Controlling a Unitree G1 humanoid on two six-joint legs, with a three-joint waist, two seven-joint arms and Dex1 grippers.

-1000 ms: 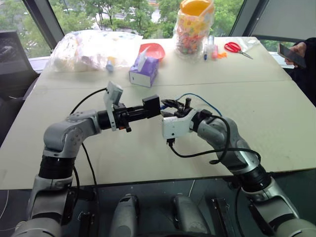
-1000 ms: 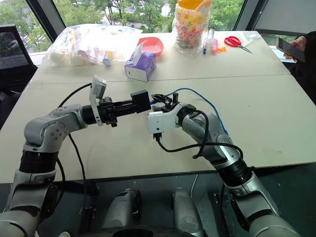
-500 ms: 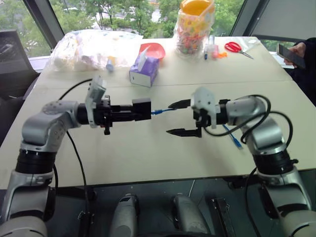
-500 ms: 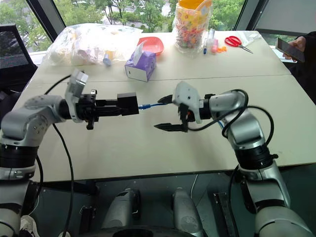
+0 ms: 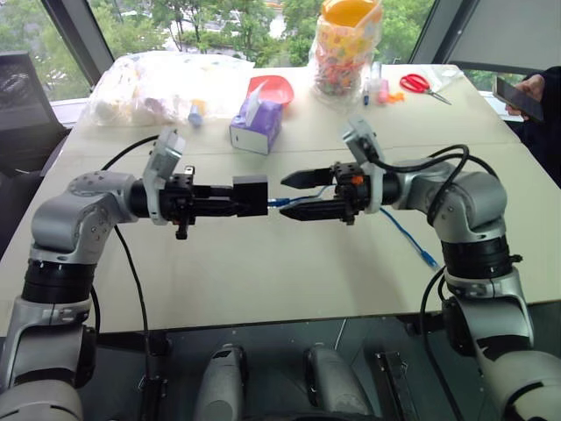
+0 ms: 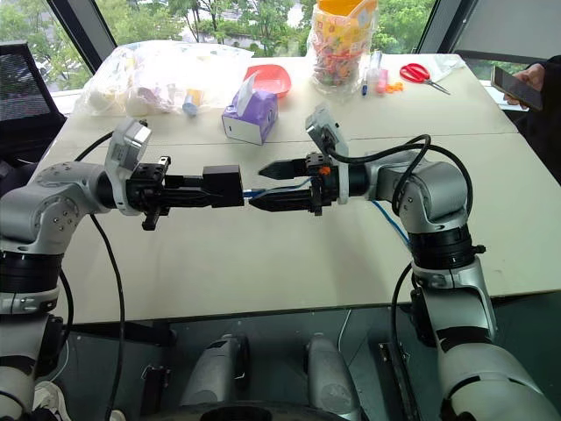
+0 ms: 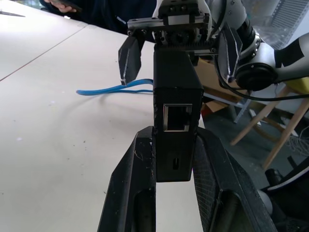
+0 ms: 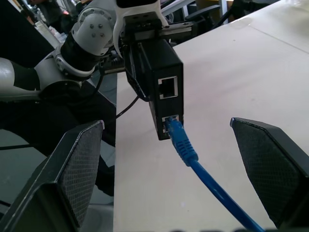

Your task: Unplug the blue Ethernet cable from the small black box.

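Note:
My left gripper point(image 5: 240, 198) is shut on the small black box point(image 5: 251, 194), holding it level above the table. The box point(image 7: 176, 111) shows one empty socket in the left wrist view. The blue Ethernet cable point(image 8: 188, 152) is plugged into the lower of two sockets on the box point(image 8: 159, 84). From there the cable point(image 5: 405, 235) runs under my right arm and trails over the table to a loose plug end. My right gripper point(image 5: 284, 196) is open and points at the box, one finger above and one below the cable's plugged end, without touching it.
At the back of the table point(image 5: 263, 281) stand a purple tissue box point(image 5: 256, 128), a red bowl point(image 5: 272, 88), a bulky clear plastic bag point(image 5: 166, 83), a tub of sweets point(image 5: 346, 48) and red scissors point(image 5: 423, 85). A person's hand with a phone point(image 5: 524, 95) is at the far right.
My right gripper opened, swung out to the right, rolled over and came back with its fingers around the plugged end. My left gripper drew the box a little left. The cable stays plugged in.

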